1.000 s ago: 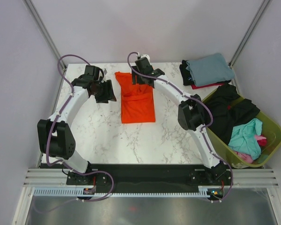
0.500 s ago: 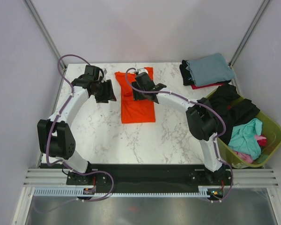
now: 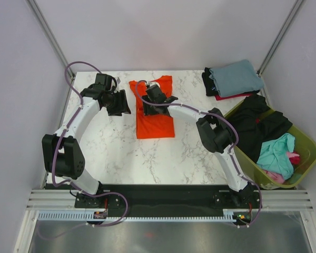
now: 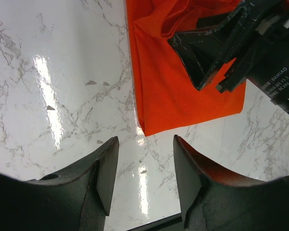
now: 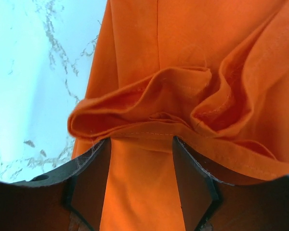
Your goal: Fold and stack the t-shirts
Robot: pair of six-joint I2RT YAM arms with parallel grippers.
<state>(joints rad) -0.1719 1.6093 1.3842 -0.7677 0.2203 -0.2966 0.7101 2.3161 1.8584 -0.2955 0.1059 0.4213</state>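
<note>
Right gripper [image 5: 140, 144], jaws parted, hovered over the half-folded orange t-shirt [image 3: 155, 124] at twelve o'clock; folded t-shirts [image 3: 237, 78] lay stacked at two, with crumpled t-shirts [image 3: 274, 153] left in the olive-green basket [image 3: 309, 141].

Showed a glossy white marbled table [image 3: 121, 153] boxed in by plain pale walls [image 3: 174, 31], metal rails [image 3: 284, 200] along the near edge.

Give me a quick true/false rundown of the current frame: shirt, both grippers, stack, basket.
1. The orange t-shirt lies on the table. True.
2. The left gripper is holding the orange t-shirt. False: it is open over bare table beside the shirt.
3. The right gripper is above the basket. False: it is over the orange t-shirt.
4. A grey-blue shirt tops the folded stack. True.
5. The basket is empty. False: black, teal and pink clothes are in it.
</note>
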